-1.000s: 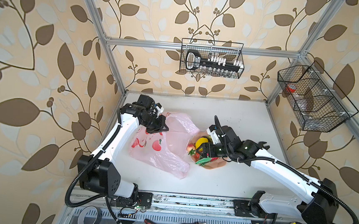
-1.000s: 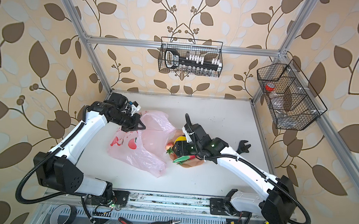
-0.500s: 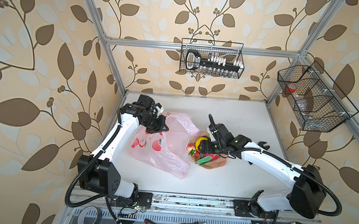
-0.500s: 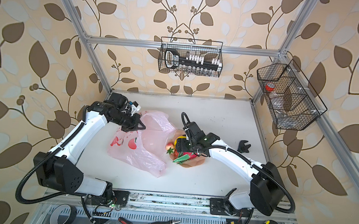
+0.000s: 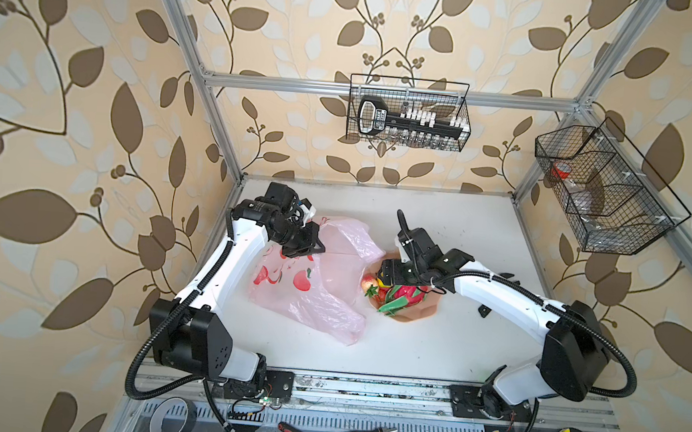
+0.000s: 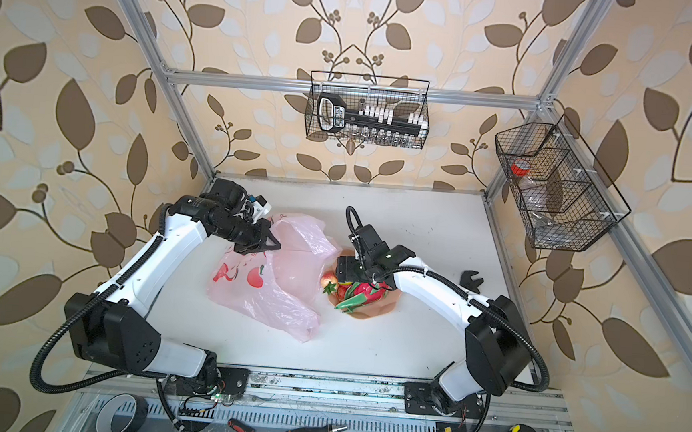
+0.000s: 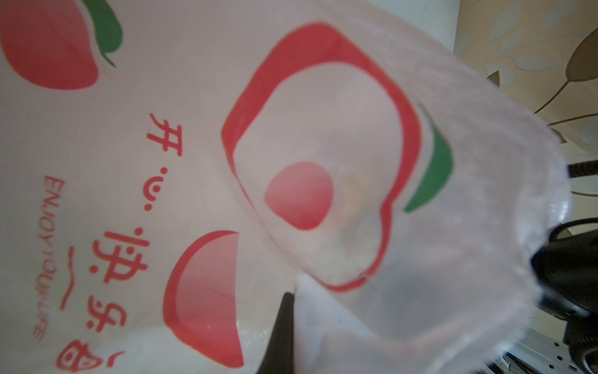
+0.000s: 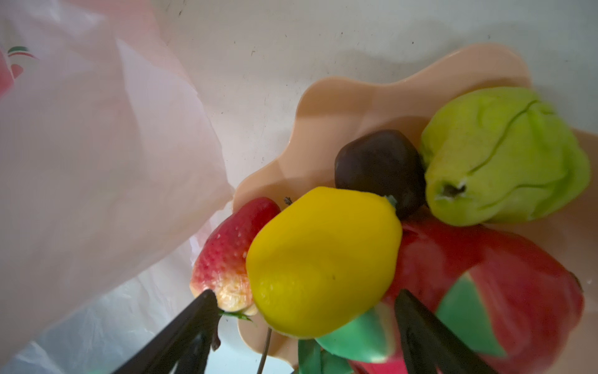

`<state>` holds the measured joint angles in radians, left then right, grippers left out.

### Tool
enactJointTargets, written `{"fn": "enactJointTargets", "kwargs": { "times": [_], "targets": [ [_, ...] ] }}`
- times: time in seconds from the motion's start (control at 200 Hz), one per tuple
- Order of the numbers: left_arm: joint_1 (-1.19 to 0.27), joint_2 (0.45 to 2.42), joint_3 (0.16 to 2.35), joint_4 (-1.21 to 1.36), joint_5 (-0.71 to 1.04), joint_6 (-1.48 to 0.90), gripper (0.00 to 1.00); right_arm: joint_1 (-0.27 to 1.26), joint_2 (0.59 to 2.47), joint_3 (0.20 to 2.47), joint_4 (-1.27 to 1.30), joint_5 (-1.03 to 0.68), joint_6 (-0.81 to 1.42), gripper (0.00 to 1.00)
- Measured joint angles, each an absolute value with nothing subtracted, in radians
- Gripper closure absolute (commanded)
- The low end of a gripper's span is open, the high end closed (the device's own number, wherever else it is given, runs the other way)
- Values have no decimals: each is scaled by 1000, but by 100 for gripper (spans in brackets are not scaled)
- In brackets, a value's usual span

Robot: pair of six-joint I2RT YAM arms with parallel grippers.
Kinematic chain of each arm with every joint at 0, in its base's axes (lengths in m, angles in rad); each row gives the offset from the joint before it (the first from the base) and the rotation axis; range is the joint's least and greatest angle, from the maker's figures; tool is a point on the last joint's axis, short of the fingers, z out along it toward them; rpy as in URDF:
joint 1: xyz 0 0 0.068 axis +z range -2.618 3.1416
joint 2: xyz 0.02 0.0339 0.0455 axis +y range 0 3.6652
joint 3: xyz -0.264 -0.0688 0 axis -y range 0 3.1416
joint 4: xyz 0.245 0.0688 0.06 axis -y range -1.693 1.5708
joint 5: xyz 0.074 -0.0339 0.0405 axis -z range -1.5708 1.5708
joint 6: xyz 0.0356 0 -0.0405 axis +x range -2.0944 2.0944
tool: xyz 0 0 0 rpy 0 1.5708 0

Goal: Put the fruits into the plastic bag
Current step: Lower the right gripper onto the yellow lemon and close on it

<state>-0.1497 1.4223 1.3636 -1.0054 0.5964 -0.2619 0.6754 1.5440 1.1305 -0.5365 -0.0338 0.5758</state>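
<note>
The pink plastic bag (image 5: 309, 302) lies crumpled on the white table (image 5: 410, 346), left of the middle. Its right edge rests against a peach bowl (image 5: 416, 313). The left gripper (image 5: 315, 249) has its jaws together, clamped on the bag's far edge, and holds that part up off the table. Its wrist view is filled with the bag's printed red apples.

The fruits (image 5: 393, 293) sit heaped in the bowl. The right gripper (image 8: 305, 301) hangs just over them, jaws wide apart, one finger on each side of the yellow lemon (image 8: 323, 259). Whether they touch it I cannot tell. Around the lemon lie a strawberry (image 8: 229, 259), a dark plum (image 8: 378, 168), a green pear (image 8: 504, 155) and a red dragon fruit (image 8: 501, 275).
</note>
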Motion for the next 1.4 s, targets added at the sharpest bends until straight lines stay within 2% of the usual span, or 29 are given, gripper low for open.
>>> {"fn": "enactJointTargets", "kwargs": {
  "times": [0.49,0.73,0.97,1.4],
  "targets": [
    [-150,1422,1364,-1005,600,-262,100,679,1610,1158,-514,-28,571,15],
    [-150,1422,1364,-1005,601,-262,100,687,1626,1164,-511,-8,564,25],
    [-150,1426,1364,-1006,602,-262,100,687,1626,1164,-512,11,567,43],
    [-150,1434,1364,-1006,602,-261,100,685,1530,1164,-537,27,567,47]
  ]
}}
